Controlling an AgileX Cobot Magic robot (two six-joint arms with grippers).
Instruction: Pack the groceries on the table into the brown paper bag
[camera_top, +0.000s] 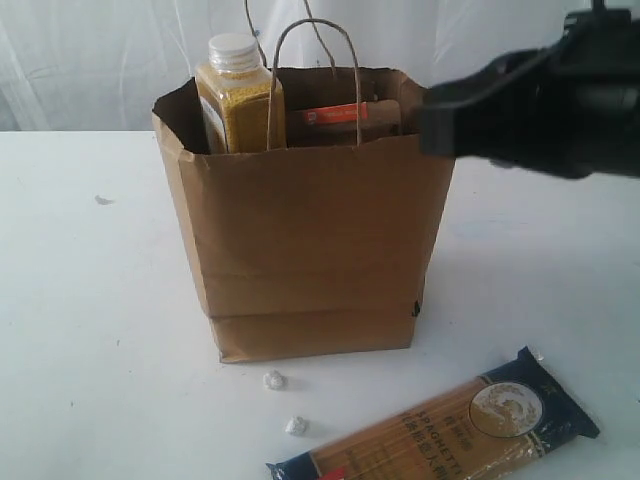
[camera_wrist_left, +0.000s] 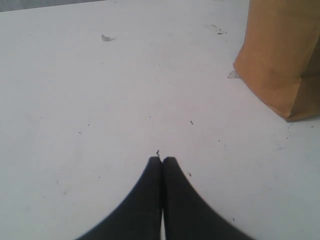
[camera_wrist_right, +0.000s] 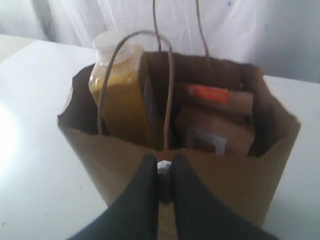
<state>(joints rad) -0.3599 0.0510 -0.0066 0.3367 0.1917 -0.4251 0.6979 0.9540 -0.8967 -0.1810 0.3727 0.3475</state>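
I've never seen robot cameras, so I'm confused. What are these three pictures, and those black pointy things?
It's a robot with two arms, each ending in a black pincer. One picture shows the whole scene: a brown paper bag stands on a white table, with a yellow bottle and a pouch inside; a spaghetti packet lies outside. The others come from cameras on the wrists. The left pincer is shut over the table, holding nothing. The right pincer is nearly shut by the bag's edge; something pale shows between its tips, too blurry to name.
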